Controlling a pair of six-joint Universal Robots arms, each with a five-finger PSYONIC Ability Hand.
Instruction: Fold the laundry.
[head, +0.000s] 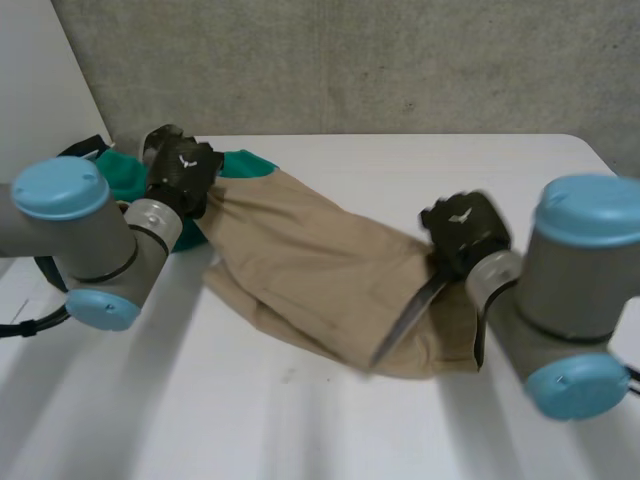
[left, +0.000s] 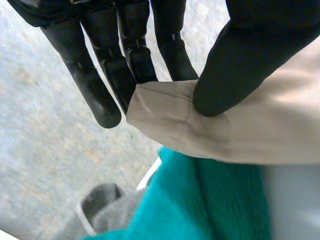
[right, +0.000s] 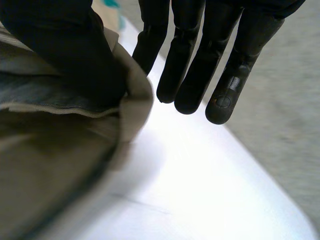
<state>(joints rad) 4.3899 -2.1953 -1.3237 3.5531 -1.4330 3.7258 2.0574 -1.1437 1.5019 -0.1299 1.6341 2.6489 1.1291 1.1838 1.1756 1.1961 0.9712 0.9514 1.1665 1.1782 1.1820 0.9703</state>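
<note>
Right now the tan garment (head: 300, 260) stretches slantwise over the white table (head: 400, 165), from about ten o'clock down to four o'clock, with a hand on each end. At ten o'clock the left hand (head: 180, 170) pinches a seamed corner between its thumb (left: 235, 65) and straight fingers (left: 145, 60), and that hold looks firm. At four o'clock the right hand (head: 462, 228) presses its own thumb (right: 65, 50) into the cloth's edge, which folds round it toward the nearest finger. The other fingers (right: 200, 70) stick out straight, clear of the fabric. That is the weaker hold, I'd say: a sharp pull along the length could drag the edge off the thumb and drop that end in a heap. A teal cloth (head: 245, 162) lies bunched under the left hand, touching the tan one, so a lift or sweep there may carry it into the fold. The garment looks doubled near four o'clock, which risks a crooked crease.
</note>
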